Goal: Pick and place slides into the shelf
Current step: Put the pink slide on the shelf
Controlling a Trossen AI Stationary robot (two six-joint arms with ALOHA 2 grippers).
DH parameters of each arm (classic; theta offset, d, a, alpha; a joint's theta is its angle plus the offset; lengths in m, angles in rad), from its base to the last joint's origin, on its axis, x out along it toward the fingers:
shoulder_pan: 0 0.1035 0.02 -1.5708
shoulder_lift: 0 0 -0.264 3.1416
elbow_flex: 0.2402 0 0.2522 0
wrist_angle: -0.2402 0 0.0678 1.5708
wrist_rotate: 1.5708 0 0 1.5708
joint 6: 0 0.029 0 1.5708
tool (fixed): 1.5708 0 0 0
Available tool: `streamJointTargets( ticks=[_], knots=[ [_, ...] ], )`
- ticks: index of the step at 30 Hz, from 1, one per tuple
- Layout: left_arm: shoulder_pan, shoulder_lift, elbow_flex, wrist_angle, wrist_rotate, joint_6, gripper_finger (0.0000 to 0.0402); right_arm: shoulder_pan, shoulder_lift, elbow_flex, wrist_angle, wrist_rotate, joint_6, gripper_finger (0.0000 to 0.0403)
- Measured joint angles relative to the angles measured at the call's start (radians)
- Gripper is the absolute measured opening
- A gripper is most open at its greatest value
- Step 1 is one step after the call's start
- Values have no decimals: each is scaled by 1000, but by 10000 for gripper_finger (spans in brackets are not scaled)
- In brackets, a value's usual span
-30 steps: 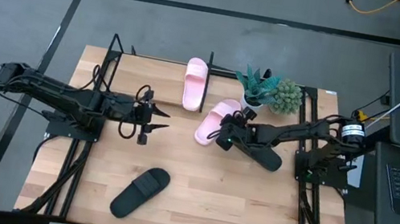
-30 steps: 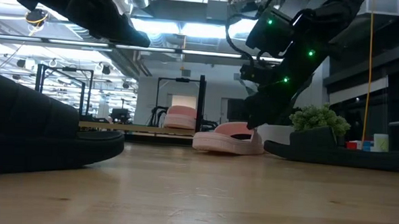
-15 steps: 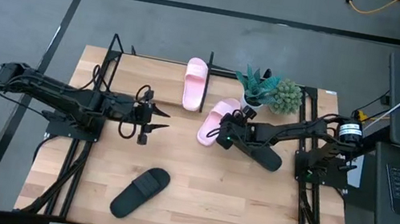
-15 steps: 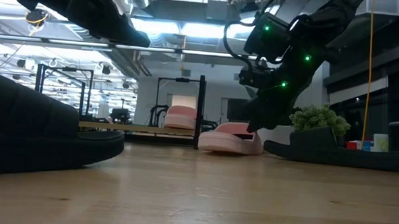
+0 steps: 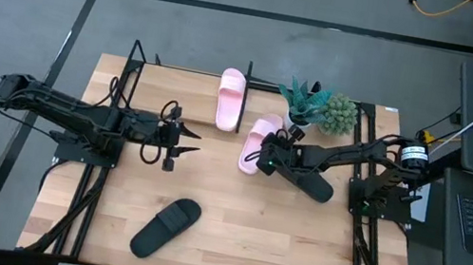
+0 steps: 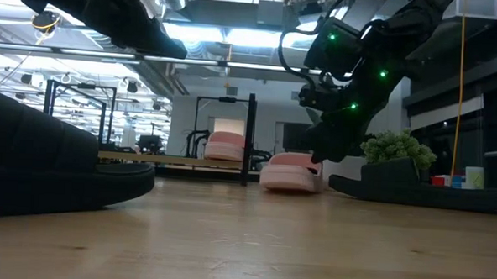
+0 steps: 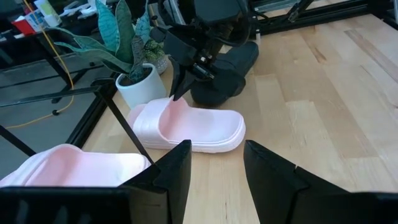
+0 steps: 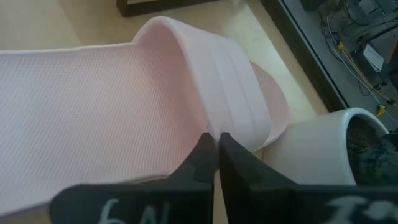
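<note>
As right fingers (image 8: pixel 214 152) pinch pink slide (image 8: pixel 124 99) strap

One slide (image 5: pixel 230 99) in shelf (image 5: pixel 137 60), 2nd slide (image 5: pixel 261 141) beside plants (image 5: pixel 318 108).

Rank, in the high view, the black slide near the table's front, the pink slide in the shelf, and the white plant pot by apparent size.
1. Black slide, largest.
2. Pink slide in the shelf, slightly shorter.
3. White plant pot, clearly smallest, mostly hidden under its leaves.

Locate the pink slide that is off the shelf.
In the high view, the loose pink slide lies right of center, beside the potted plant, with the right tool at its strap.
</note>
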Motion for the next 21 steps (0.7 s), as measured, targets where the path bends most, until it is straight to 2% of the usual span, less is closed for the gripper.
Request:
streamJointTargets(
  ticks=[13, 21],
  knots=[
    [0, 0, 0, 0, 0, -3, 140, 72, -1, 0, 86, -11, -29, 7],
    [0, 0, 0, 1, 0, -12, 140, 146, -75, 0, 88, -15, -5, 7]
  ],
)
